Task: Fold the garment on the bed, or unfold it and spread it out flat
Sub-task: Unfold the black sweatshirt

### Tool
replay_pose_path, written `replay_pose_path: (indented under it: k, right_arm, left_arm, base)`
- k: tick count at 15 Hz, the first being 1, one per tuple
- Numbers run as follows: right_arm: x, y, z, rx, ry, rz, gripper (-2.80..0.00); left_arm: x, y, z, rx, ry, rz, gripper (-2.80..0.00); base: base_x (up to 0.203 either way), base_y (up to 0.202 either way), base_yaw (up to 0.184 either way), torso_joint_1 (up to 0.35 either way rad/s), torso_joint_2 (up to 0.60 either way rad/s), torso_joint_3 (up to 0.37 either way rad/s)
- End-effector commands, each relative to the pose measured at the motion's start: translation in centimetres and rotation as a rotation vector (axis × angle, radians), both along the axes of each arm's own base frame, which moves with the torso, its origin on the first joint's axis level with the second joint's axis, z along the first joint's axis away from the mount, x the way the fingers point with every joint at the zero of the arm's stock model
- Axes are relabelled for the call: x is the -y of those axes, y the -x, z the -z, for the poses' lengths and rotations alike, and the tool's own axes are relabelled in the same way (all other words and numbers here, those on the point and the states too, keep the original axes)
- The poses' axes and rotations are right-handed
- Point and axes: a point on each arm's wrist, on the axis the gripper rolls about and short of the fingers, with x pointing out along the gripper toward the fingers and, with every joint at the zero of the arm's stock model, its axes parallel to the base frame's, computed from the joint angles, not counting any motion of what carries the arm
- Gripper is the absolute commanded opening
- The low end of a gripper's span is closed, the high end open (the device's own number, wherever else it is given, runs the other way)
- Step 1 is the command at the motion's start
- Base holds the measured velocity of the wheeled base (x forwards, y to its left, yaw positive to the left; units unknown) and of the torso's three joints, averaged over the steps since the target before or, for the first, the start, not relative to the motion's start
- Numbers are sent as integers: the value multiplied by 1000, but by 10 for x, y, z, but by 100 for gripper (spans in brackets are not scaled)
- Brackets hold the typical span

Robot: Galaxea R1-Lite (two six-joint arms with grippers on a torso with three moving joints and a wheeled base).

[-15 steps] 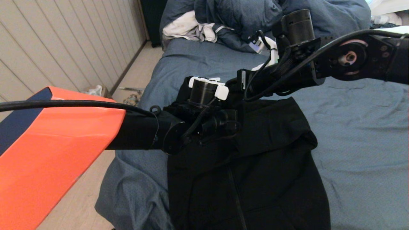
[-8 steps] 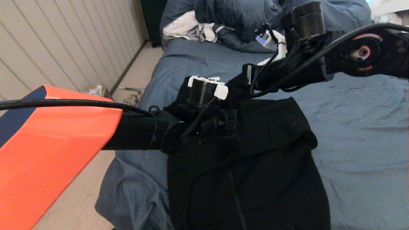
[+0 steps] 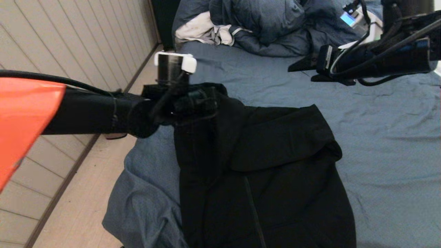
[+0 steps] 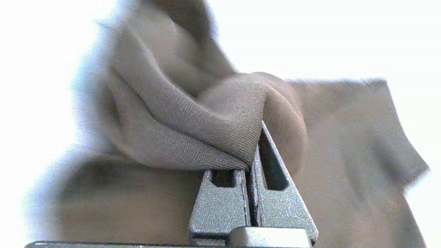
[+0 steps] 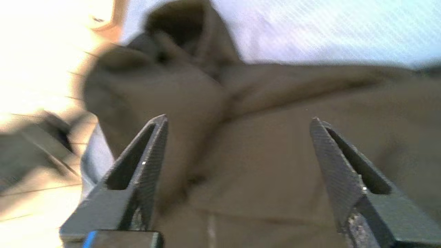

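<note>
Black thick sweatshirt [image 3: 268, 179] lies on the bed [image 3: 389, 144], long axis running from the near edge toward the duvet [image 3: 272, 20], zipper up. The left tool [image 4: 253, 151] is clamped on a fold at its far left corner, lifted off the sheet. The right tool [image 5: 237, 151] hangs wide apart above the bed, off to the far right, so the left arm is nearer. No legible writing shows.

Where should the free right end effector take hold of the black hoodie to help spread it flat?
Probably the shoulder corner of the garment opposite the one the left end effector has pinched and lifted. That corner lies bunched in a thick fold on the bed, so there is an edge to pinch. The right end effector hovers open above; come down from the robot's right side.
</note>
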Motion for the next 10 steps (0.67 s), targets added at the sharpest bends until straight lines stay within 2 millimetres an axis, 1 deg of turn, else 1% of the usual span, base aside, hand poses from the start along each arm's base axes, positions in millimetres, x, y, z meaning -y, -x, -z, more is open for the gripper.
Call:
replay_pose_path:
  k: [1, 3, 5, 6, 7, 8, 9, 10]
  right_arm:
    - [15, 11, 4, -24, -6, 18, 0]
    - [16, 10, 12, -55, -8, 6, 0]
    - [15, 6, 18, -30, -14, 1, 0]
    - [15, 4, 20, -10, -17, -1, 0]
    - [15, 5, 20, 2, -16, -4, 0]
    - [14, 5, 20, 4, -16, -7, 0]
    - [14, 5, 21, 1, -16, -8, 0]
    - [14, 4, 21, -1, -16, -8, 0]
  left_arm:
    - [-58, -4, -30, 53, 36, -123, -280]
    - [-125, -7, -40, 61, 43, -262, -280]
    - [-187, 1, -40, 44, 53, -368, -280]
    - [-210, 6, -38, 33, 56, -412, -280]
    - [-232, 12, -35, 21, 59, -452, -280]
    - [-246, 16, -29, -2, 61, -471, -280]
    - [-252, 20, -22, -28, 66, -473, -280]
    - [-254, 21, -15, -50, 68, -471, -280]
  base:
    - [0, 0, 0, 0, 0, 0]
    - [0, 0, 0, 0, 0, 0]
    - [0, 0, 0, 0, 0, 0]
    - [0, 0, 0, 0, 0, 0]
    - [0, 0, 0, 0, 0, 0]
    - [0, 0, 0, 0, 0, 0]
    - [0, 0, 0, 0, 0, 0]
    - [0, 0, 0, 0, 0, 0]
